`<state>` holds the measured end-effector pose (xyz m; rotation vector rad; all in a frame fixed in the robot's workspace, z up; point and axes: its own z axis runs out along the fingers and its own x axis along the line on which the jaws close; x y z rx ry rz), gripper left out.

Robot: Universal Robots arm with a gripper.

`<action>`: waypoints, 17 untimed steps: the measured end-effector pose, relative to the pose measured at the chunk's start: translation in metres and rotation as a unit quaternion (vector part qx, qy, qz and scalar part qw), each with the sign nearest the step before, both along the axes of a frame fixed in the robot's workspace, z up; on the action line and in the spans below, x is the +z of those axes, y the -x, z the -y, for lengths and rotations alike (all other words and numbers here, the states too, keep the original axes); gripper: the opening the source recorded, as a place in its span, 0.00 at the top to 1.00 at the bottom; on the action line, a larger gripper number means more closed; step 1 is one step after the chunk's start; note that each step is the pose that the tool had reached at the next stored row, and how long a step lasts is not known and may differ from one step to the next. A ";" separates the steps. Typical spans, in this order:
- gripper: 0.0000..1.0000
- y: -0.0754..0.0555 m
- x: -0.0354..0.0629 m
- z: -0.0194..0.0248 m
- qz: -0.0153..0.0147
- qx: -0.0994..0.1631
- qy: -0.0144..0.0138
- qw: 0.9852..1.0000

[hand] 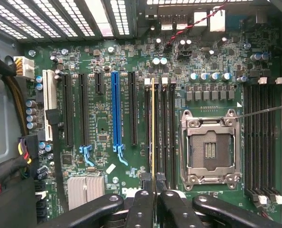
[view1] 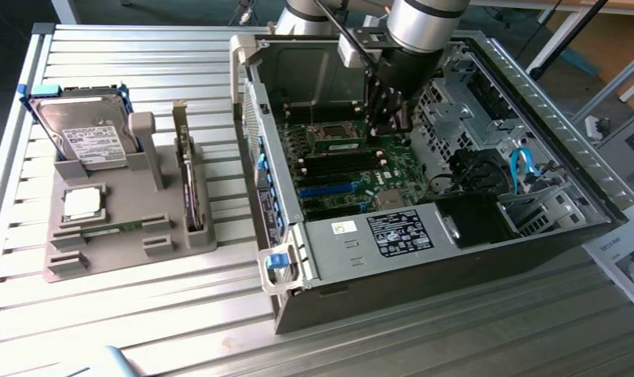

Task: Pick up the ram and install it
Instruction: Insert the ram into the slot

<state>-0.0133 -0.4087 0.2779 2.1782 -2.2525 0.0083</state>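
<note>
Slatted table [view1: 138,314], claw [hand: 153,187] holding ram [hand: 153,128] over motherboard [hand: 102,133]

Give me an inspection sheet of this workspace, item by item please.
Surface: slatted metal table.
Job's things: ram held edge-on over the memory slots, beside the empty processor socket; whether it is seated, cannot tell.
Clutter: grey holder with a hard drive and a processor chip, on the exterior view's left.
Grippers: gripper inside the open computer case, jaws shut on the ram.
Cables: blue cable in the case; red and black twisted wire.
Surroundings: printed sheet at the exterior view's right edge.
</note>
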 end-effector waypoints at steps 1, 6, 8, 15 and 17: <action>0.88 0.000 -0.0006 0.0000 0.000 0.000 0.000 1.000; 0.88 0.000 -0.0027 0.0000 0.000 0.005 0.000 1.000; 0.88 0.000 -0.0030 0.0000 0.000 0.005 0.000 1.000; 0.88 0.000 -0.0060 0.0000 0.000 0.005 0.000 1.000; 0.88 0.000 -0.0081 0.0000 0.001 0.005 0.000 1.000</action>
